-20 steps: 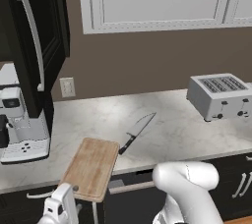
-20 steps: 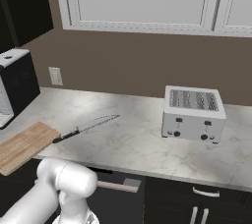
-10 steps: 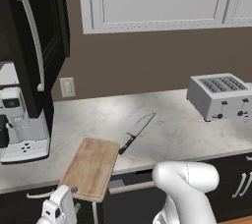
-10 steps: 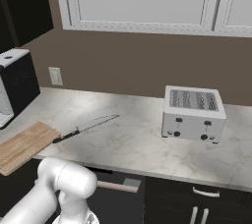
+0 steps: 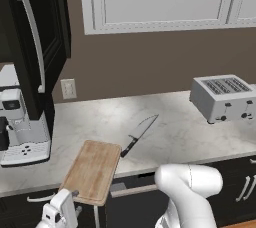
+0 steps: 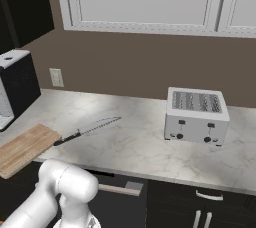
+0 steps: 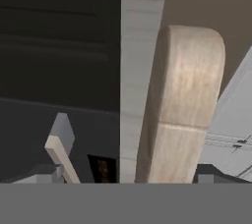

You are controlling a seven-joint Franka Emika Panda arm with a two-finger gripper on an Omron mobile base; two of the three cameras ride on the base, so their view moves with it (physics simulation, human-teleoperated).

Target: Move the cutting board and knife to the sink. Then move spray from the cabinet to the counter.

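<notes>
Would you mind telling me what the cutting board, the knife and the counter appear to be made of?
Cutting board: apparently wood, matte light brown with faint grain. Knife: seemingly steel, silvery blade; handle black, perhaps plastic. Counter: looks like marble or an imitation, pale with grey veining.

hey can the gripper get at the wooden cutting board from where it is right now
Probably yes. The open gripper sits low, just off the counter's front edge, right by the overhanging near end of the light-brown wooden cutting board. Nothing lies on the board, and the black-handled chef's knife rests clear of that end.
</notes>
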